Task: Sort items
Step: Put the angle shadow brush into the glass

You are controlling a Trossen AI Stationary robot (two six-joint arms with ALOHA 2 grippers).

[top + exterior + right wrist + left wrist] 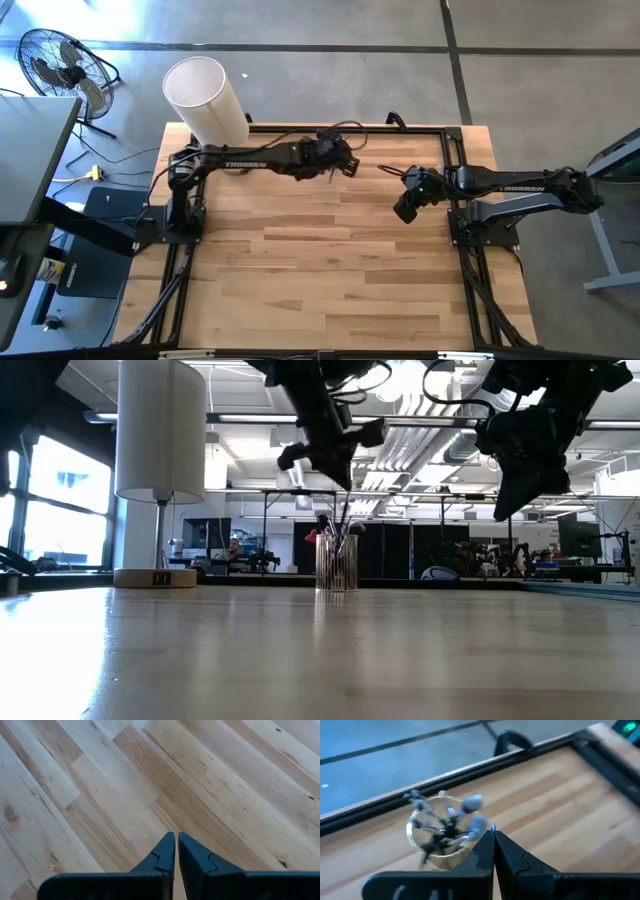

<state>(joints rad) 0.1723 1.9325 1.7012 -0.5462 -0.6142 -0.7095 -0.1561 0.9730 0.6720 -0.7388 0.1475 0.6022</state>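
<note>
Brushes stand bunched in a small clear glass cup near the far edge of the table, roughly midway along that edge. In the low view the cup sits upright on the wood with the brush handles rising out of it, leaning outward at slight angles, so their long axes run close to vertical. In the left wrist view the bristle tips fan out above the rim, some grey and rounded, some dark; how many there are I cannot tell.

The left pincer hangs just above and beside the cup, its 2 fingers pressed together with a thin brush between them. In the low view it sits directly over the brush tops, close to them, though whether it touches any I cannot tell.

The right pincer is closed too and holds nothing; it hovers over bare wood, well apart from the cup, toward the right side of the table.

A black frame rail runs along the far edge just behind the cup, so there is little room on that side. The near half of the table is open wood. A large white cylinder stands at the far left corner, well away from the cup.
</note>
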